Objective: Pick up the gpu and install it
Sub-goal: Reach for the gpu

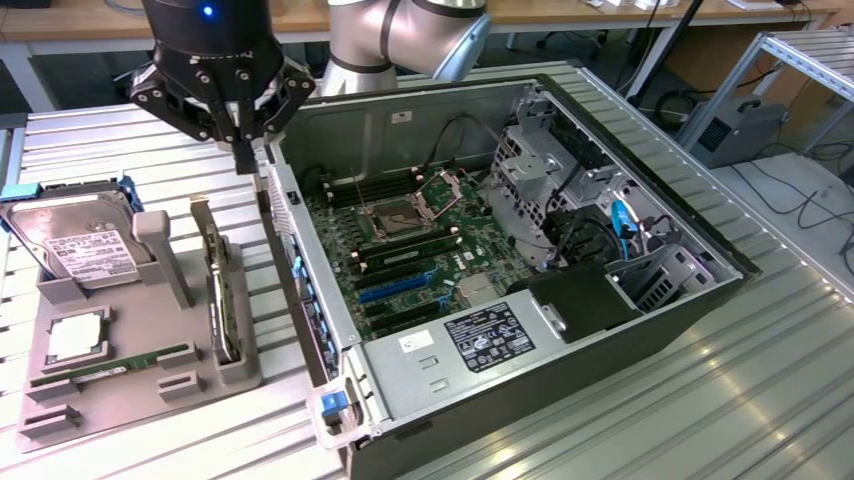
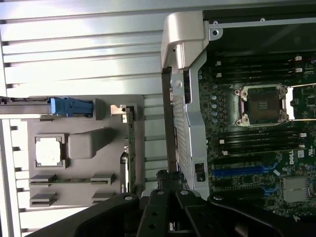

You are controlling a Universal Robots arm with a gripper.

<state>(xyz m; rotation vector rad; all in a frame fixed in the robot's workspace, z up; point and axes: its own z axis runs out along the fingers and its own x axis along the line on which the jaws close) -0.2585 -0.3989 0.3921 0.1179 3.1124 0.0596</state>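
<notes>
the gripper (image 1: 247, 150), fingers pressed together and empty, hangs above the upper edge of the open case (image 1: 347, 125), over the wall that faces the grey holder (image 1: 120, 390). the gpu (image 1: 218, 285) stands on its long edge in the holder's slot, apart from the gripper. a narrow strip of ribbed worktop (image 1: 200, 440) separates holder and case.

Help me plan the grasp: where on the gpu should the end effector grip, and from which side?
Grip the gpu by its top long edge, near mid-length, coming straight down. It stands on edge in the gray holder, so both flat faces are exposed above the slot, while the holder's walls cover its lower part.
</notes>
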